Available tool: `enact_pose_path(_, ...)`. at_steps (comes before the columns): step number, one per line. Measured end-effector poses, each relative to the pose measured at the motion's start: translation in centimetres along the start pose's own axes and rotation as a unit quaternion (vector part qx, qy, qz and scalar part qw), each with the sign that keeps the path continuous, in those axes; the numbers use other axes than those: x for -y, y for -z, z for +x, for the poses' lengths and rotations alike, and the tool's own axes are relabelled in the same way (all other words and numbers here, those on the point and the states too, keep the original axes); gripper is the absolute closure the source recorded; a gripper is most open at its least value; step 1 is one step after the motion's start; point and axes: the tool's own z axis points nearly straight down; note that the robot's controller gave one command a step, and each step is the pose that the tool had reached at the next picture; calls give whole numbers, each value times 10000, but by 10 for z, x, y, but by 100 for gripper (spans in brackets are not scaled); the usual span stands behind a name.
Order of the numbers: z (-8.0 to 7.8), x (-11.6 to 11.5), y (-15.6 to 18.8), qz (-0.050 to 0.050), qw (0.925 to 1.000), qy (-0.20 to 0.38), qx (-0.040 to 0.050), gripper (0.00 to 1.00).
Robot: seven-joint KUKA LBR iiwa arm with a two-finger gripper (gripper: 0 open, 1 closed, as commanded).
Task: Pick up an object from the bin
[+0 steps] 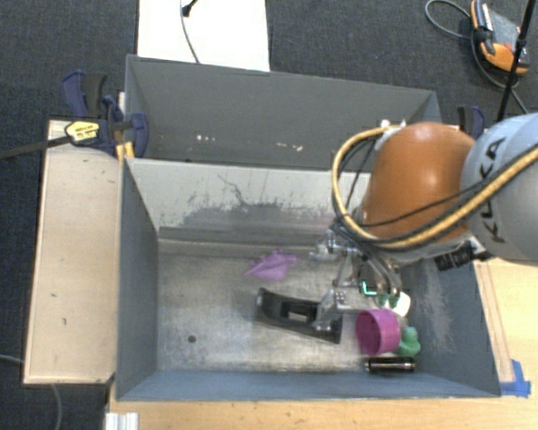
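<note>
- Grey metal bin [138,274] seen from above; robot arm [515,197] w/ orange cover [417,178] comes in from 3 o'clock.
- We see the gripper [338,300] low, near the bin floor, approx. mid-bin.
- It sits just over the 3 o'clock end of a long, flat black tool [290,308], which lies on the floor near the centre.
- We can't tell if the gripper is released or clenched; the arm blocks that part.
- Thin purple scrap [270,266] lies at 11 o'clock from the tool, apart from it.
- Magenta cup [377,331] lies on its side at 3 o'clock from the tool.
- Green toy [410,342] touches the cup at its 3 o'clock side.
- Short black tube [389,364] lies at 6 o'clock from the cup.
- White piece [399,306] shows at 1 o'clock from the cup, partly hidden.
</note>
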Motion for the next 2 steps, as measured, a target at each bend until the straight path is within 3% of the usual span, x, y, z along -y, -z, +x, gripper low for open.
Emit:
enact_pose_path(1, -2, 0, 4, -2, 10000, -9, 40, 0)
enact_pose_path(2, 7, -3, -106, -17, 9993, 368, 89, 100)
